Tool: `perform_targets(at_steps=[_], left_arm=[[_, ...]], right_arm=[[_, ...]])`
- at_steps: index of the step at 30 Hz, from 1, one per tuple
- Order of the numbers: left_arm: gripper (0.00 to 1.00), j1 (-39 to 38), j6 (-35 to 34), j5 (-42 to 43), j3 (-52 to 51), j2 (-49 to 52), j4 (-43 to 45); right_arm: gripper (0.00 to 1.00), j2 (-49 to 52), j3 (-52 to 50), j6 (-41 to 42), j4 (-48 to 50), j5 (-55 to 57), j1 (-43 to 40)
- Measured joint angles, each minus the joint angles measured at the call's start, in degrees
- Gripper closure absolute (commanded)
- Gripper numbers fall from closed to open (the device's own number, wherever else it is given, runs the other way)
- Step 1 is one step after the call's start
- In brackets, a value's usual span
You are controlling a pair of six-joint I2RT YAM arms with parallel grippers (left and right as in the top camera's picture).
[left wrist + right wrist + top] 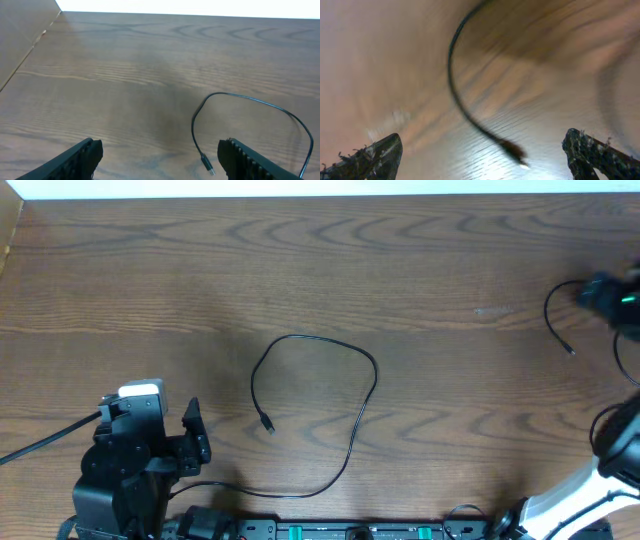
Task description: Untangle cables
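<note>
1. Overhead view. Nearest the lens, the left gripper (197,433) stood at the near left of the table (330,270), jaws wide apart and holding nothing.
   - The base rail (350,531) ran along the near edge, a side panel (8,235) closed the far left corner, and the far edge showed as a pale strip. The wood between them lay open.
   - The looped cable (372,375) lay flat near the middle, just to the right of the left gripper and apart from it. Its plug (268,423) pointed toward the near edge.
   - The right gripper (605,295), blurred, was at the far right edge. The second cable (549,315) curved out leftward from it, well apart from the looped cable.

2. Left wrist view. The left gripper's fingers (75,160) framed bare wood with a wide gap between them.
   - The looped cable (250,98) lay ahead and to the right, and its plug (207,165) was just beside the finger at the picture's right, not touching it.
   - The side panel (20,40) rose at the left.

3. Right wrist view, heavily blurred. The right gripper's fingers (375,155) appeared in both lower corners, spread wide.
   - The second cable (451,75) ran down from the top to its plug (515,150), which lay between the fingers.
   - Whether the cable touched the gripper could not be told.
</note>
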Motion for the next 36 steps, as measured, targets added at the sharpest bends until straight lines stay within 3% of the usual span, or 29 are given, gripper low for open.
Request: perform_targets(at_steps=[2,3,7,9,10,11,20,36], left_arm=[[0.21,0.00,-0.02,0.00,0.00,0.00,-0.02],[0.21,0.00,-0.02,0.00,0.00,0.00,-0.02],[0.21,0.00,0.00,0.00,0.00,0.00,-0.02],[0.21,0.00,0.00,0.00,0.00,0.00,-0.04],[0.21,0.00,0.00,0.00,0.00,0.00,-0.02],[0.21,0.00,-0.02,0.00,0.00,0.00,-0.02],[0.21,0.00,-0.02,1.27,0.00,0.00,-0.04],[0.21,0.00,0.00,1.70,0.00,0.00,-0.04]], right_arm=[[0.27,2.12,-1.25,-3.93,0.02,0.35,2.23],[0.33,2.82,-1.49,-4.90,-0.04,0.59,2.84],[0.36,4.28,-1.81,-7.67,0.87,1.49,4.15],[0.54,4.26,-1.79,-8.79,1.55,1.70,3.98],[0.80,4.26,-1.79,-9.09,1.66,2.03,3.93],[0.99,4.26,-1.79,-9.79,1.66,2.21,3.82],[0.99,4.33,-1.79,-11.72,5.16,1.62,3.82],[0.99,8.22,-1.73,-10.23,24.81,0.07,6.54]])
